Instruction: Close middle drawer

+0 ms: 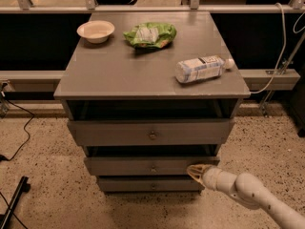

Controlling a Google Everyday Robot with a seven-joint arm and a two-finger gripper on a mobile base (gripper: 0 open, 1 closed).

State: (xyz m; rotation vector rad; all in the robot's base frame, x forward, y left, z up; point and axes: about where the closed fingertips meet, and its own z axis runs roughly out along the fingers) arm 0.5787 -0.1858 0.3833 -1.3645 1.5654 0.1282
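1. Gripper (193, 170) sits low at the right front of the cabinet (133, 75), its tip touching the right end of the middle drawer (128, 166) front.
2. Jaws look closed: the tip is one tapered tan wedge with no visible gap and nothing in it.
3. White arm (248, 192) enters from the bottom-right corner and angles up-left to the drawer face.
4. Middle drawer is the second of three, with a low flat front and a small pale knob (153, 168) at centre. It is partly pulled out, with a dark gap showing above its front edge.
5. Top drawer (114, 132) has a taller front and a darker knob. It is also out, and sticks out further than the middle one.
6. Bottom drawer (124, 184) has the narrowest front and sits further back than the other two.
7. On the cabinet top, a pale bowl (96, 31) sits back left and a green snack bag (149, 35) back centre.
8. A plastic bottle (200, 68) lies on its side near the right edge, cap pointing right. All three items are well apart.
9. Speckled floor (43, 175), with a black cable (19, 142) on it at left.
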